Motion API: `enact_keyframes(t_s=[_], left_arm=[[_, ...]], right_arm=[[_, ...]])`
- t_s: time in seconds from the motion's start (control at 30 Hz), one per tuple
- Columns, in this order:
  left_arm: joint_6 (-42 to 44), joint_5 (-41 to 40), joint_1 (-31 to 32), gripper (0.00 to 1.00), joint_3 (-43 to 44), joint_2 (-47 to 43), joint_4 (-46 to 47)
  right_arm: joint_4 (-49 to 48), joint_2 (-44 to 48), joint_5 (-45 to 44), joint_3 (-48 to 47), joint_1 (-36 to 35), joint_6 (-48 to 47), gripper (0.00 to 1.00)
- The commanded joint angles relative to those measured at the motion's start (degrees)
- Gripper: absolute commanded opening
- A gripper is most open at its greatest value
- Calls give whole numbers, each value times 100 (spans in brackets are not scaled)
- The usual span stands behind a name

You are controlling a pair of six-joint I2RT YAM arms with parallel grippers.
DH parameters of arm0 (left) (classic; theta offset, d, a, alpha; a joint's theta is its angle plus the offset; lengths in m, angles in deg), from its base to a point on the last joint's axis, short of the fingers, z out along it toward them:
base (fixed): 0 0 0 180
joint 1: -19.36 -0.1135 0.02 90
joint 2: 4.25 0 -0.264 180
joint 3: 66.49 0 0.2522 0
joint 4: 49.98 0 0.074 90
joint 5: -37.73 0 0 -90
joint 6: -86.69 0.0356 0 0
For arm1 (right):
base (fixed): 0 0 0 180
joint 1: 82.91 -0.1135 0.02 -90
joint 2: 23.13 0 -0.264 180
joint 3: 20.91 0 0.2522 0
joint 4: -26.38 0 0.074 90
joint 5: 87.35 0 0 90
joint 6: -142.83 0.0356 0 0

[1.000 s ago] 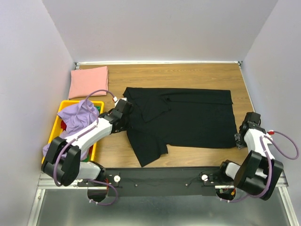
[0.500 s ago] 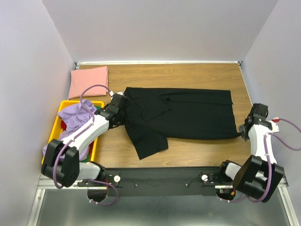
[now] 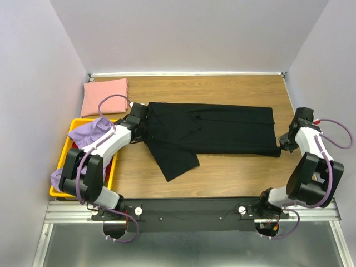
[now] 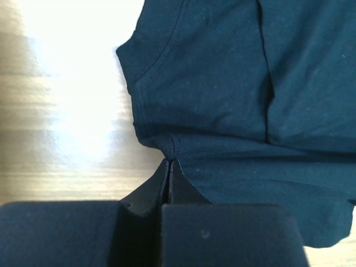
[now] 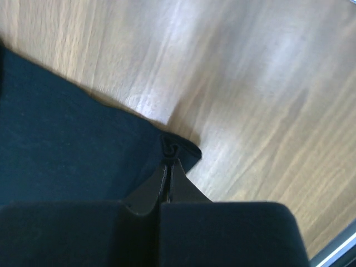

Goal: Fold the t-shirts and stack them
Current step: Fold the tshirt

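The black t-shirt [image 3: 217, 130] lies spread across the wooden table, one sleeve flap pointing to the near side. My left gripper [image 3: 142, 125] is shut on its left edge by the collar, pinching a fold of black cloth [image 4: 169, 147]. My right gripper [image 3: 281, 147] is shut on the shirt's near right hem corner [image 5: 178, 149]. The dusty pink t-shirt [image 3: 105, 95] lies folded at the far left corner. The lavender t-shirt [image 3: 89, 136] is bunched in the yellow crate.
The yellow crate [image 3: 73, 127] stands at the left edge beside my left arm. White walls close in the table on three sides. Bare wood [image 3: 222, 172] shows along the near side.
Both grippers have drawn the near edge of the black shirt toward the far side, so the shirt is narrower. My right gripper has moved farther from the base.
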Motion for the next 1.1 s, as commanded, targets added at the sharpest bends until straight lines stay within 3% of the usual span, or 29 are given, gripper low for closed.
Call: enact_keyframes(t_s=[0.0, 0.33, 1.07], left_arm=[[299, -131, -195, 0, 299, 208, 25], [510, -219, -265, 0, 958, 884, -90], [484, -210, -485, 0, 1354, 1228, -81]], right_arm=[[-288, -321, -254, -230, -138, -409, 1], [-341, -955, -798, -845, -788, -726, 1], [-596, -1685, -914, -1215, -903, -867, 1]])
